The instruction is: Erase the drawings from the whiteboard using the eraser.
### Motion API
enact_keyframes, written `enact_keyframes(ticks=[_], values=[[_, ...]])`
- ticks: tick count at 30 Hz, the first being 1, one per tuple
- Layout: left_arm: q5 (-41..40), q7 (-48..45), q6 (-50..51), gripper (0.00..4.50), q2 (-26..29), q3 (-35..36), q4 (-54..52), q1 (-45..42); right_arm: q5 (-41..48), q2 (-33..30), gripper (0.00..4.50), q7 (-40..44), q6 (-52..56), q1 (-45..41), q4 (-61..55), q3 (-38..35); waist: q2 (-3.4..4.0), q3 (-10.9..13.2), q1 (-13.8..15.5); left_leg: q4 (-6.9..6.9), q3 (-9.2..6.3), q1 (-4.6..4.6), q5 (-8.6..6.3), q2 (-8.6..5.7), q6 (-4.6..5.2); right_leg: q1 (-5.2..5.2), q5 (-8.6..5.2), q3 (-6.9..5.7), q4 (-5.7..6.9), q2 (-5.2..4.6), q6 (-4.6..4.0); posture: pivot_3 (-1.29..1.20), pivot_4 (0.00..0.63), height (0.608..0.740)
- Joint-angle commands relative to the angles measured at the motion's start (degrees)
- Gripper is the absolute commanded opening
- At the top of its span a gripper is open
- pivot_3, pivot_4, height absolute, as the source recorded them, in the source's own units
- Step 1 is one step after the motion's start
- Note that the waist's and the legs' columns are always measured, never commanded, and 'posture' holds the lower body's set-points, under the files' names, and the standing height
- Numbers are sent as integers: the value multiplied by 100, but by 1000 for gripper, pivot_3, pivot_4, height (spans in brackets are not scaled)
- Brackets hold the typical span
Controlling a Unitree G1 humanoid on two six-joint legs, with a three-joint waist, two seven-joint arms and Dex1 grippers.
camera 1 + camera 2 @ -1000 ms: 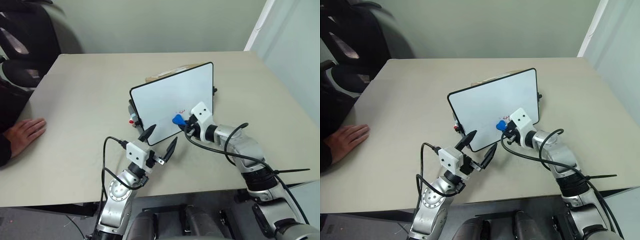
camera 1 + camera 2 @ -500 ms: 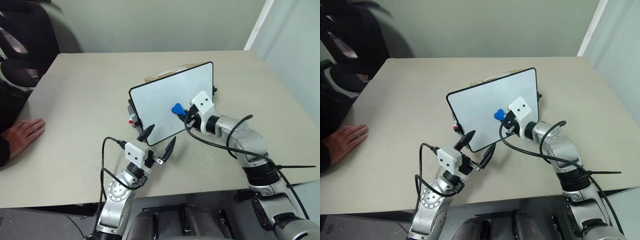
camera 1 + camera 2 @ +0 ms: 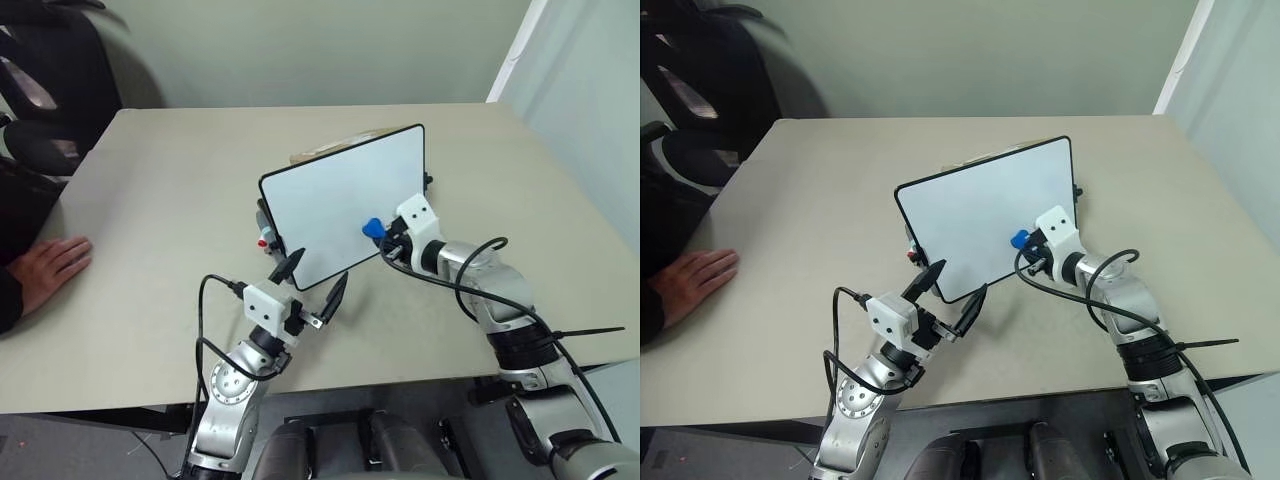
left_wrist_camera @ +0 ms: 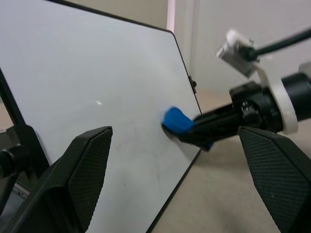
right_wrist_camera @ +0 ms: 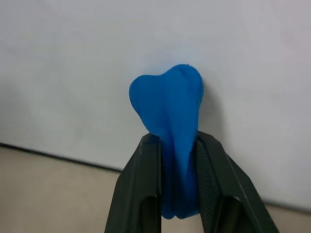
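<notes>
Pressing the eraser (image 3: 372, 227) on the whiteboard (image 3: 330, 200), your right hand (image 3: 384, 235) grips it.
Red drawings are gone; eraser shifted toward 4 o'clock. Left hand (image 3: 311, 287) open; a person's hand (image 3: 45, 268) rests on the surface (image 3: 160, 200).

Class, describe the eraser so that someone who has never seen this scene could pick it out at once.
Start at the whiteboard propped upright in the middle of the beige table. At its lower right part, the right end effector presses a small piece against the white face. That piece is the eraser: bright blue, unlike the red-capped marker by the board's lower left corner.
</notes>
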Motion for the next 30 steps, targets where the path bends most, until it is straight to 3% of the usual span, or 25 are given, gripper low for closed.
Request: enact_keyframes(ticks=[1,8,15,19,23,30], values=[[-31,4,-16,4500,6,1,-271,3,-135,-76,823,-173,11,-33,8,-202,0,0,-5,-1,0,0,2,0,-2,-1,3,0,0,0,-1,0,150,740],[-2,-16,-14,4500,11,-11,-188,-73,-169,-17,823,-113,30,-180,-162,-64,0,0,-9,-6,-1,-4,4,0,-3,-4,3,0,-5,0,-1,0,150,740],[22,-30,-41,4500,8,-17,-96,-135,94,207,823,307,169,-213,-1317,382,1,1,-71,-17,0,-19,3,0,-7,-27,2,-1,-2,3,-5,0,150,740],[38,-37,-47,4500,2,-23,-45,-173,50,244,823,267,250,-263,-1342,372,1,0,-39,-26,-1,-26,2,1,-9,-34,-15,-2,-2,4,-5,0,150,740],[57,-42,-68,4500,-16,-52,-14,-178,46,56,823,141,201,-189,-1339,-20,1,0,17,-7,-1,-32,-15,1,12,-42,-20,-2,-6,0,-8,0,150,740],[123,3,-88,4500,-85,-111,-31,-125,493,-677,823,228,664,475,-2116,-1328,0,0,92,-1,2,-41,-32,0,23,-17,-18,-2,-19,-3,-35,0,150,740]])
